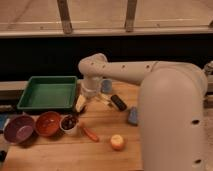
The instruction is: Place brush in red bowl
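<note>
Camera view: white robot arm [150, 75] reaches in from the right over the light wooden table [60, 155]. The gripper [86, 104] hangs low just off the near right corner of the green rectangular plastic tray [47, 92], w/ jaws apart and nothing seen clamped betw. them. Slim dark stick-like brush [104, 100] is hard to make out. It seems to be the thin dark shape lying flat on the wood just left of the gripper, by the tray's near right corner. Round shallow orange-red bowl [48, 123] sits at front left, apart from the brush, w/ nothing seen inside. It's flanked by a round purple bowl [18, 128] on its left and a small white cup w/ dark contents [69, 123] touching or nearly touching its right. Orange carrot-like stick [90, 133] lies just right of the cup. Round yellow-orange fruit [117, 142] is nearer the front edge, blue sponge-like block [133, 116] beside the arm's body, and small blue cup [106, 86] behind the wrist.
</note>
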Robot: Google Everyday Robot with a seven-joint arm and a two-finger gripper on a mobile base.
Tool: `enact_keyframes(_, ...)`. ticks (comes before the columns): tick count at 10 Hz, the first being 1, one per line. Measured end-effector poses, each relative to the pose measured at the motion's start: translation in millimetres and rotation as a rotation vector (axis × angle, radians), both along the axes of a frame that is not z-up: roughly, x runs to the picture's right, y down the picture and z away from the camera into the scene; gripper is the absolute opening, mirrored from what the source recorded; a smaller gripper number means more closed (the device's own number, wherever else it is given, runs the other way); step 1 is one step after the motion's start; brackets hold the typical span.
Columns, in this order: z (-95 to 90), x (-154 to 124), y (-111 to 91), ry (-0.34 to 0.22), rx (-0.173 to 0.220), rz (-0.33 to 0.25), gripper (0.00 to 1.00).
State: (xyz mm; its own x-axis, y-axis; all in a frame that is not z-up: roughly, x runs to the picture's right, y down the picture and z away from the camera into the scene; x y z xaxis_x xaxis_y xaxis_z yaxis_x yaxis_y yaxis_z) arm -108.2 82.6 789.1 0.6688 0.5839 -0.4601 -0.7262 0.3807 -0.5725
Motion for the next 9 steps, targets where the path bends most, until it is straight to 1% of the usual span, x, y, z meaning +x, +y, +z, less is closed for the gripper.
enact_keyframes(1, 5.1, -17.6, -2.5, -0.020, 0.002, -0.021, 0.80)
enact_keyframes(2, 12.6, -42.6, -6.5, -0.049, 0.012, -0.048, 0.80)
enact_keyframes(3, 17.2, -51.7, -9.0, -0.057, 0.029, -0.063, 0.80)
enact_keyframes(4, 20.5, -58.6, -12.8, -0.049, 0.059, -0.050, 0.80)
enact_keyframes(6, 28.4, -56.3, -17.2, -0.014, 0.098, 0.000, 0.80)
enact_keyframes(8, 34.0, -38.8, -11.8, 0.011, 0.101, 0.037, 0.80)
enact_keyframes(9, 34.0, -38.3, -11.7, 0.011, 0.101, 0.040, 0.80)
